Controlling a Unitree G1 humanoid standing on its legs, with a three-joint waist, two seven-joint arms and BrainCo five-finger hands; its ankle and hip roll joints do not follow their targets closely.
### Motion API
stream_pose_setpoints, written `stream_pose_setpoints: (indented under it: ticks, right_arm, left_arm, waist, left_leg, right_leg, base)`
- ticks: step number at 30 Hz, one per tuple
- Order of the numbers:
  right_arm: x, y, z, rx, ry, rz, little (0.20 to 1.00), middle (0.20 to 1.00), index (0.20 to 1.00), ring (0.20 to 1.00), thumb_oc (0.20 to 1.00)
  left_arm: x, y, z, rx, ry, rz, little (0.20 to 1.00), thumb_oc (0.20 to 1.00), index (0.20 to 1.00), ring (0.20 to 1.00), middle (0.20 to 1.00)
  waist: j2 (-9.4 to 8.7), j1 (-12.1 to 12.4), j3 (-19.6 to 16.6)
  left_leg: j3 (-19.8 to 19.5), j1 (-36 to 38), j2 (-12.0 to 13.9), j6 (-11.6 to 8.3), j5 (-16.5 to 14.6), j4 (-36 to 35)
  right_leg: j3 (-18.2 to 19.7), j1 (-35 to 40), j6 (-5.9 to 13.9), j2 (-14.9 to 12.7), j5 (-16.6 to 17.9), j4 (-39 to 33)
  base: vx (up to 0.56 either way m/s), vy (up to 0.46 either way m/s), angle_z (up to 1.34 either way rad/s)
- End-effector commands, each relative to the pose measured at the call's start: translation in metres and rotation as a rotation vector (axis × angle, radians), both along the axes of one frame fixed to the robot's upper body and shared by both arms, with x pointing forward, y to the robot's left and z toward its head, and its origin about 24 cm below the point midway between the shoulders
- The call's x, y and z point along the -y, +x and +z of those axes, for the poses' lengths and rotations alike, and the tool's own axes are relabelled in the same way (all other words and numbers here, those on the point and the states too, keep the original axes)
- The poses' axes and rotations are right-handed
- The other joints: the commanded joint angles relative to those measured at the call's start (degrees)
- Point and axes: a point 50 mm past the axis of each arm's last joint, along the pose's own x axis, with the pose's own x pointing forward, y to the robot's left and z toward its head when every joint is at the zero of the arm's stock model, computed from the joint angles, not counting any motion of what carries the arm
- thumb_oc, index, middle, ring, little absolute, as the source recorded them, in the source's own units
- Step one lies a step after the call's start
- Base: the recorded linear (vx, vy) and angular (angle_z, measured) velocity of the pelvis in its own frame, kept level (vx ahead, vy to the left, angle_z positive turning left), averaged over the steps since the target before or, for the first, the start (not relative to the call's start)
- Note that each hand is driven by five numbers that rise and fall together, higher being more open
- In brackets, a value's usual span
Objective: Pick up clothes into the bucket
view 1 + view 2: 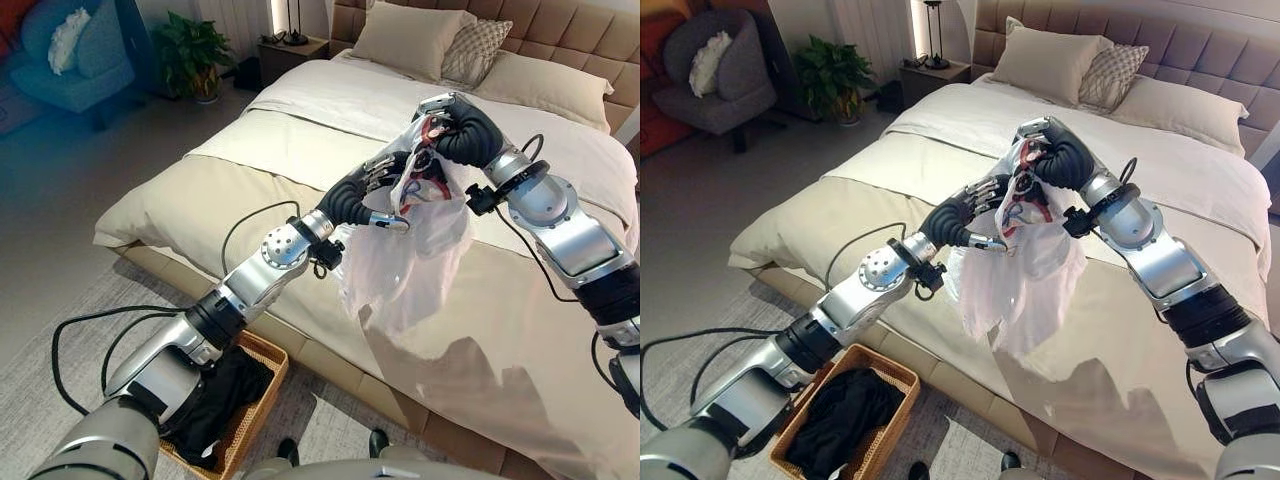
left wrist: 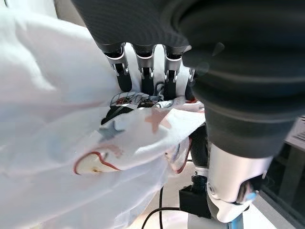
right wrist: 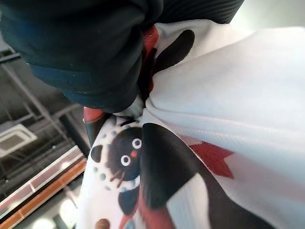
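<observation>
Over on the left an armchair (image 1: 715, 85) stands by a potted plant (image 1: 830, 70), and down on the floor at the foot of the bed sits a woven basket (image 1: 895, 375) with a dark piece of clothing (image 1: 840, 415) already lying in it. Above it the left hand (image 1: 970, 205) reaches out over the bed's edge, its fingers spread open beside the top of a white garment (image 1: 1025, 275) printed with red and dark cartoon figures. The garment hangs in the air between both hands, clear of the bed (image 1: 940, 160), its loose lower part drooping well above the cover. The right hand (image 1: 1045, 150) comes in from the right and bunches the same cloth from above, fingers closed round the gathered fabric just beside the left hand. Beyond them, pillows (image 1: 1060, 65) rest against the padded headboard (image 1: 1200, 50), and a nightstand (image 1: 935, 72) stands at the bed's far left corner
</observation>
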Motion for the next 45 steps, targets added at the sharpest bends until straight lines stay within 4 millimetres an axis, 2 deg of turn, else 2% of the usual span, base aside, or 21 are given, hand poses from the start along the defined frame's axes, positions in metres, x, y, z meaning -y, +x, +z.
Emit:
stream_pose_setpoints:
  ticks: [1,7,12,18,23,28,30,31,32,33,37,38,39,41,42,45]
  right_arm:
    - [-0.029,-0.031,0.039,0.131,0.137,0.267,0.2,0.2,0.2,0.2,0.2]
    - [-0.042,-0.044,0.041,0.121,0.203,0.4,0.2,0.2,0.2,0.2,0.2]
    - [-0.052,-0.056,0.045,0.133,0.276,0.497,0.2,0.2,0.2,0.2,0.2]
    - [-0.055,-0.06,0.051,0.17,0.298,0.514,0.2,0.2,0.2,0.2,0.2]
    - [-0.047,-0.051,0.055,0.208,0.312,0.425,0.2,0.2,0.2,0.2,0.2]
    - [-0.019,-0.024,0.059,0.256,0.329,0.174,0.2,0.2,0.2,0.2,0.2]
    - [0.001,-0.007,0.061,0.251,0.315,0.024,0.2,0.2,0.2,0.2,0.2]
    - [0.0,-0.007,0.061,0.251,0.315,0.025,0.2,0.2,0.2,0.2,0.2]
    - [0.018,0.007,0.06,0.235,0.316,-0.095,0.2,0.2,0.2,0.2,0.2]
    - [0.018,0.007,0.06,0.235,0.316,-0.093,0.2,0.2,0.2,0.2,0.2]
    - [0.049,0.022,0.06,0.22,0.235,-0.299,0.2,0.2,0.2,0.2,0.2]
    - [0.049,0.022,0.06,0.22,0.235,-0.299,0.2,0.2,0.2,0.2,0.2]
    - [0.065,0.027,0.055,0.19,0.24,-0.377,0.2,0.2,0.2,0.2,0.2]
    - [0.071,0.029,0.053,0.173,0.25,-0.401,0.2,0.2,0.2,0.2,0.2]
    - [0.081,0.032,0.045,0.137,0.258,-0.447,0.2,0.2,0.2,0.2,0.2]
    - [0.086,0.032,0.044,0.128,0.25,-0.467,0.2,0.2,0.2,0.2,0.2]
  left_arm:
    - [0.02,0.016,-0.008,-0.007,0.087,0.057,1.0,1.0,1.0,1.0,1.0]
    - [0.05,0.01,-0.006,0.022,0.099,0.026,1.0,1.0,1.0,1.0,1.0]
    - [0.067,0.009,-0.016,0.0,0.117,0.048,1.0,1.0,1.0,1.0,1.0]
    - [0.075,0.006,-0.022,-0.036,0.11,0.041,1.0,1.0,1.0,1.0,1.0]
    - [0.076,0.004,-0.023,-0.033,0.118,0.021,1.0,1.0,1.0,1.0,1.0]
    - [0.062,0.004,-0.023,-0.032,0.094,0.041,1.0,1.0,1.0,1.0,1.0]
    - [0.051,0.005,-0.021,-0.033,0.067,0.058,1.0,1.0,1.0,1.0,1.0]
    - [0.051,0.005,-0.021,-0.033,0.067,0.059,1.0,1.0,1.0,1.0,1.0]
    - [0.039,0.006,-0.02,-0.034,0.049,0.078,1.0,1.0,1.0,1.0,1.0]
    - [0.039,0.006,-0.02,-0.033,0.048,0.08,1.0,1.0,1.0,1.0,1.0]
    - [0.013,0.006,-0.013,-0.011,0.012,0.118,1.0,1.0,1.0,1.0,1.0]
    - [0.013,0.006,-0.013,-0.011,0.012,0.118,1.0,1.0,1.0,1.0,1.0]
    - [0.001,0.005,-0.008,-0.005,-0.023,0.136,1.0,1.0,1.0,1.0,1.0]
    - [-0.004,0.003,-0.004,0.007,-0.037,0.144,1.0,1.0,1.0,1.0,1.0]
    - [-0.016,0.0,0.005,0.042,-0.068,0.16,1.0,1.0,1.0,1.0,1.0]
    - [-0.03,-0.005,0.022,0.124,-0.088,0.183,1.0,1.0,1.0,1.0,1.0]
  waist:
    - [-1.62,0.61,-4.52]
    - [-1.65,0.6,-4.75]
    - [-1.83,0.33,-4.54]
    - [-1.93,0.2,-4.49]
    - [-1.95,0.4,-4.72]
    - [-2.36,0.89,-5.1]
    - [-2.71,1.46,-5.19]
    - [-2.69,1.41,-5.17]
    - [-3.09,1.96,-5.15]
    - [-3.07,1.89,-5.13]
    - [-3.59,2.63,-5.07]
    - [-3.58,2.6,-5.06]
    - [-3.75,2.98,-5.04]
    - [-3.92,3.05,-4.93]
    - [-4.03,3.64,-4.94]
    - [-4.27,3.91,-4.85]
  left_leg:
    - [-1.51,-0.44,-1.09,0.6,-6.19,4.12]
    - [-1.9,-0.56,-1.01,0.69,-5.91,3.75]
    - [-2.44,-0.91,-1.19,0.93,-5.88,4.07]
    - [-2.59,-0.87,-1.27,1.05,-6.06,4.3]
    - [-2.91,-0.86,-1.37,1.14,-6.28,4.54]
    - [-3.23,-1.51,-1.55,1.21,-5.86,4.84]
    - [-3.44,-1.55,-1.54,1.15,-5.87,4.91]
    - [-3.44,-1.53,-1.54,1.15,-5.87,4.91]
    - [-3.61,-1.72,-1.5,1.03,-5.83,5.08]
    - [-3.61,-1.72,-1.5,1.03,-5.84,5.09]
    - [-3.98,-1.98,-1.4,0.84,-5.76,5.24]
    - [-4.0,-1.98,-1.4,0.84,-5.76,5.24]
    - [-4.36,-1.74,-1.33,0.69,-6.16,5.15]
    - [-4.48,-2.07,-1.39,0.66,-5.65,5.24]
    - [-4.75,-1.94,-1.28,0.5,-6.04,5.24]
    - [-5.24,-2.21,-1.33,0.44,-5.52,5.31]
  right_leg:
    - [-3.12,-1.73,1.97,-0.83,-0.73,4.82]
    - [-3.49,-1.82,1.99,-0.92,-0.58,4.25]
    - [-3.52,-2.12,1.83,-0.95,-0.82,5.0]
    - [-3.51,-2.05,1.72,-1.02,-0.94,5.22]
    - [-3.7,-1.86,1.71,-1.03,-1.09,5.22]
    - [-4.0,-2.23,1.63,-1.18,-0.6,5.25]
    - [-4.17,-2.03,1.55,-1.21,-0.61,5.17]
    - [-4.17,-2.02,1.55,-1.21,-0.61,5.17]
    - [-4.33,-1.93,1.49,-1.16,-0.63,5.15]
    - [-4.33,-1.93,1.49,-1.16,-0.63,5.16]
    - [-4.95,-1.58,1.35,-1.17,-0.68,5.03]
    - [-4.97,-1.57,1.35,-1.17,-0.68,5.03]
    - [-5.38,-1.16,1.28,-1.09,-1.15,5.07]
    - [-5.55,-1.33,1.18,-1.19,-0.72,5.04]
    - [-5.93,-0.93,1.14,-1.05,-1.26,5.09]
    - [-6.48,-1.01,0.99,-1.1,-1.03,5.23]
  base:
    - [0.01,-0.008,0.08]
    - [-0.01,-0.001,0.05]
    - [-0.01,0.001,0.01]
    - [0.0,0.0,0.0]
    - [0.0,0.0,0.0]
    - [-0.01,0.003,0.01]
    - [0.0,0.0,0.0]
    - [0.0,0.0,0.0]
    - [0.0,0.0,0.0]
    - [-0.02,-0.003,0.04]
    - [-0.01,0.001,0.08]
    - [0.02,0.001,0.12]
    - [0.0,0.003,0.09]
    - [0.0,-0.002,0.15]
    - [0.0,-0.008,0.16]
    - [0.0,-0.008,0.12]
